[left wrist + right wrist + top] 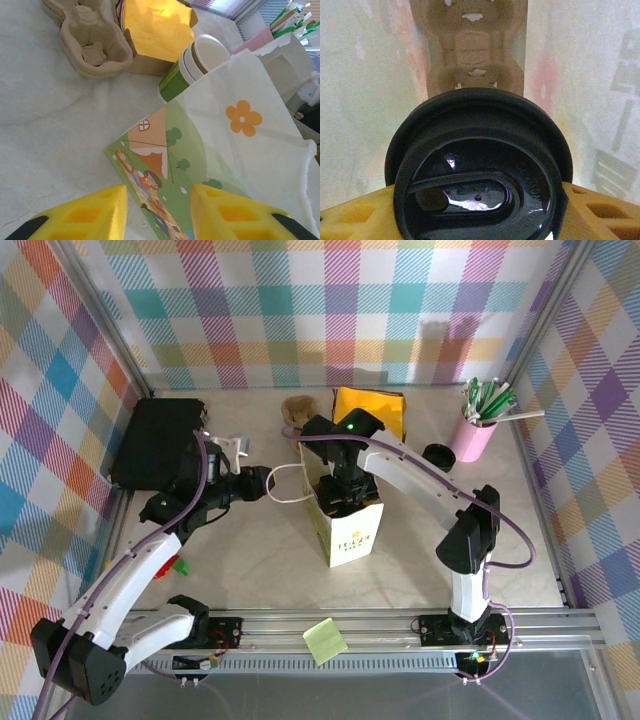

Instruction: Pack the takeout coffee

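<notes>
A green note (pixel 325 640) lay on the rail (pixel 400 625) at the bottom of the overhead frame. At mid-frame the bag (pixel 352 535) stood upright on the surface (pixel 250 580), its mouth open. The left hand (pixel 256 483) hung just left of the bag's handle (pixel 285 483), fingers (pixel 95 215) apart and holding nothing. Its wrist view showed the bag's printed side beyond the gap.

The right hand (pixel 477 212) sat inside the bag, closed on the coffee (pixel 477 165), whose black top hid the cup body below. Past it, at the top of that wrist frame, a pulp tray (pixel 470 45) lay on the bag's floor.

Behind the bag, spare cups (pixel 190 65), white with green bands, stood nested upright. Farther back sat a tray stack (pixel 92 42) and, beside it, a napkin box (pixel 157 32). A flat lid (pixel 437 453) lay right of the box, with the pink straw cup (pixel 475 435) near the right wall. A black case (pixel 155 445) occupied the upper left.
</notes>
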{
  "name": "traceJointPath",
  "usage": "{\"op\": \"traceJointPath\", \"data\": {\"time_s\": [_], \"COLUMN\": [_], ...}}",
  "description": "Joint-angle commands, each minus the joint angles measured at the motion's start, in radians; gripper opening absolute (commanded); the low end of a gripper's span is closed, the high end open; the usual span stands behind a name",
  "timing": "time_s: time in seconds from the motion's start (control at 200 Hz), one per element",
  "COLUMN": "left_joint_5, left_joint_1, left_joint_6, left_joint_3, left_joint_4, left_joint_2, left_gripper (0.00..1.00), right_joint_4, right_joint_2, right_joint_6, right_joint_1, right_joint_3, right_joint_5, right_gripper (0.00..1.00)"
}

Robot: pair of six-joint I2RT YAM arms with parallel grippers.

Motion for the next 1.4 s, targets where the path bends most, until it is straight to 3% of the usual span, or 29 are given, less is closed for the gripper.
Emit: {"op": "traceJointPath", "data": {"time_s": [0.0, 1.395], "left_joint_5": [-0.013, -0.022], "left_joint_1": [-0.003, -0.002], "left_joint_6": [0.014, 0.028], "left_joint_3": [-0.019, -0.015], "left_joint_4": [-0.013, -0.016], "left_joint_2": [-0.025, -0.005], "left_gripper": [0.38, 0.39], "right_joint_4": [0.023, 0.124], "right_joint_2": [-0.03, -0.053], "right_joint_6": [-0.019, -0.02], "right_joint_1": [-0.001, -0.003], "right_joint_3": [-0.014, -0.149], "right_joint_5": [-0.003, 0.007], "right_gripper": [0.61, 0.6]}}
